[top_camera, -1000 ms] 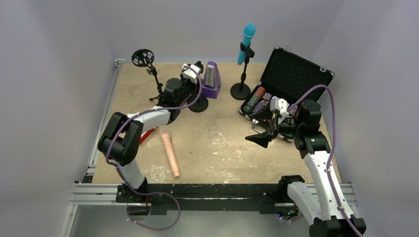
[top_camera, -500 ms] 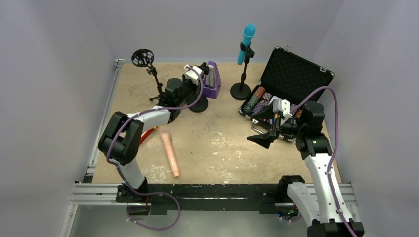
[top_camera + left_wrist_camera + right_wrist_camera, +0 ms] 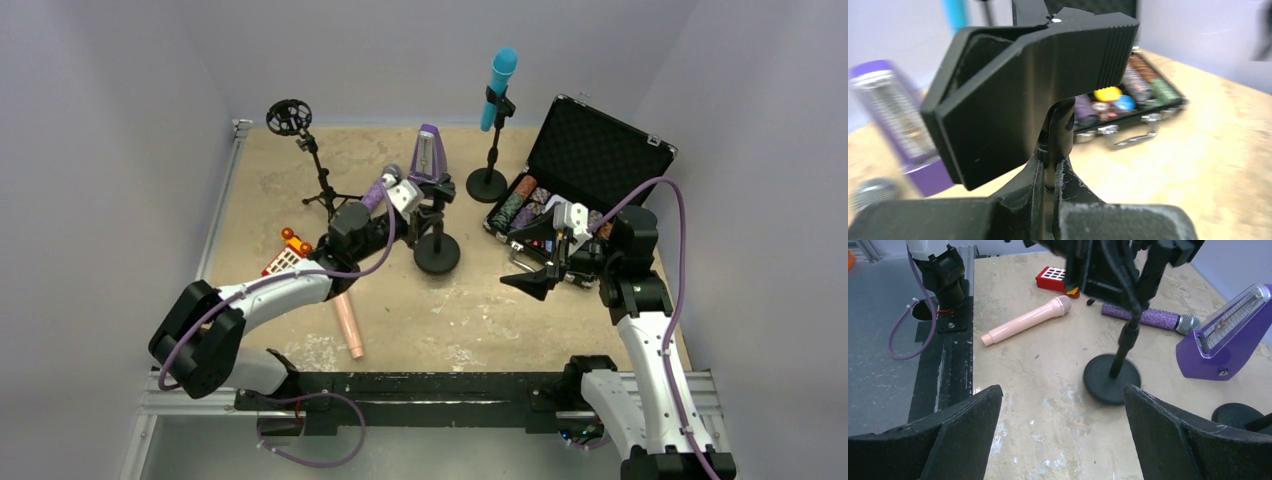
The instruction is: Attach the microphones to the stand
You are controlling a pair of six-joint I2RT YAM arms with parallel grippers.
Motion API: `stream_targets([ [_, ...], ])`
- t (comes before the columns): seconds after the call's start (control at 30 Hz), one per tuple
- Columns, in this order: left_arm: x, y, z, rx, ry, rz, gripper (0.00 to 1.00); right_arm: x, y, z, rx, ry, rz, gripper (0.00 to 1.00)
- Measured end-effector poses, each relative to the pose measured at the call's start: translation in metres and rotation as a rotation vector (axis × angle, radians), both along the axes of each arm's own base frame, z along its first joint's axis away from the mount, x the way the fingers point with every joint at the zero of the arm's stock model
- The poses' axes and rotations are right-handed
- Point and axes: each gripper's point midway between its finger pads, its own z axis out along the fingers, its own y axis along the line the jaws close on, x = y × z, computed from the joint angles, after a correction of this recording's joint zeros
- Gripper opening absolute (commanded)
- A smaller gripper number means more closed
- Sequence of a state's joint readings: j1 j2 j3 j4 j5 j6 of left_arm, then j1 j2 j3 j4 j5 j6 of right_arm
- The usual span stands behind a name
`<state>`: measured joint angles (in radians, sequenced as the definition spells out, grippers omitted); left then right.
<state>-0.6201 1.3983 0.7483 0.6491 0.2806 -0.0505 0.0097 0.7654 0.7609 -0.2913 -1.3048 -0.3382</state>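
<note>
My left gripper is shut on the pole of a black round-based microphone stand and holds it upright at mid table. In the left wrist view the jaws pinch the pole just under the stand's empty black clip. The glittery purple microphone lies on the table behind my left arm, its mesh head pointing toward the metronome. The pale pink microphone lies near the front. The cyan microphone sits clipped in a second stand at the back. My right gripper is open and empty.
A purple metronome stands just behind the held stand. A tripod stand with a round shock mount is at back left. An open black case of poker chips is at the right. A red toy lies by my left arm.
My left gripper has pulled the black stand from beside the metronome forward and right to mid table. The purple microphone now shows. My right arm has barely moved.
</note>
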Motion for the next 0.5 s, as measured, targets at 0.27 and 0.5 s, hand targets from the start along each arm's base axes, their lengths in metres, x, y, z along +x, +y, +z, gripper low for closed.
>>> stream_targets([
  [0.27, -0.070, -0.057, -0.010, -0.058, 0.066, -0.142, 0.00, 0.001, -0.001, 0.000, -0.005, -0.018, -0.002, 0.95],
  [0.5, -0.094, -0.080, -0.020, -0.065, 0.061, -0.144, 0.00, 0.007, -0.008, 0.000, -0.007, -0.025, -0.036, 0.95],
])
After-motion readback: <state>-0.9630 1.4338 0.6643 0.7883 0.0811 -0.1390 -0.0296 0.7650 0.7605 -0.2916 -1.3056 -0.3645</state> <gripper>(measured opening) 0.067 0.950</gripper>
